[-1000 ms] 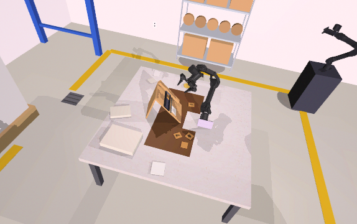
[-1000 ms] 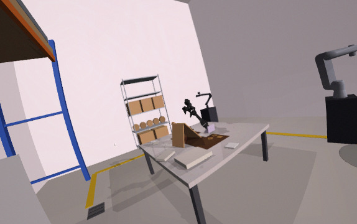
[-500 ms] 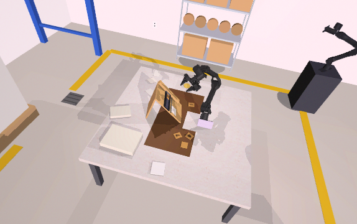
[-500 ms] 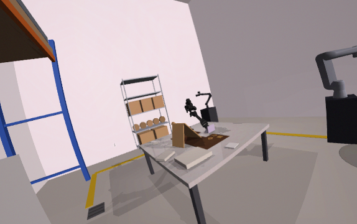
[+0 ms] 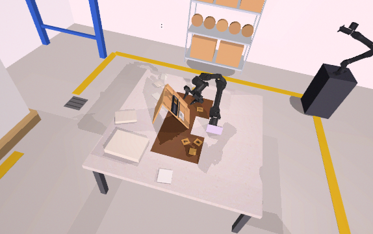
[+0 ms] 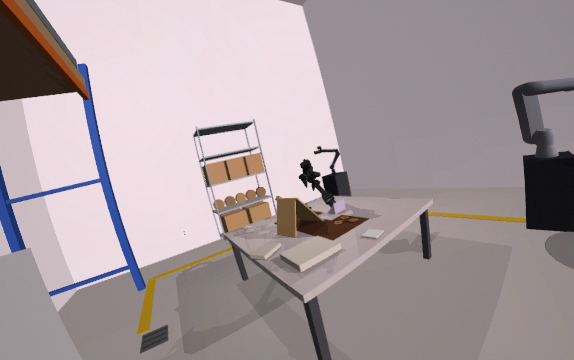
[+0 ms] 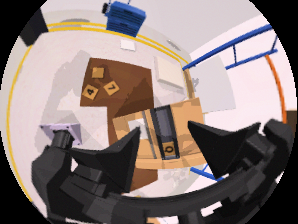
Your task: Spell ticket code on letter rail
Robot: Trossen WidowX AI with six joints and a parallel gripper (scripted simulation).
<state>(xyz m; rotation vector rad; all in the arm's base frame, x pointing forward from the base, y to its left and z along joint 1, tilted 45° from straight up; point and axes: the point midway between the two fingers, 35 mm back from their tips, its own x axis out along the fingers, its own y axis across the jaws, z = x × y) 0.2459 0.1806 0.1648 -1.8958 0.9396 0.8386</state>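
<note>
The tilted board carries a dark letter rail. One tile sits in the rail at its near end in the wrist view and reads like 0. A white ticket is beside the rail; its print is unreadable. My gripper is open and empty, above the board's near end. On the mat lie a 4 tile, a 7 tile and a tile with no readable mark. Another tile lies apart, near my arm.
The brown mat lies under the board and loose tiles. A large pale block, a smaller one and a white square are on the counter. The arm's lilac base stands beside the mat.
</note>
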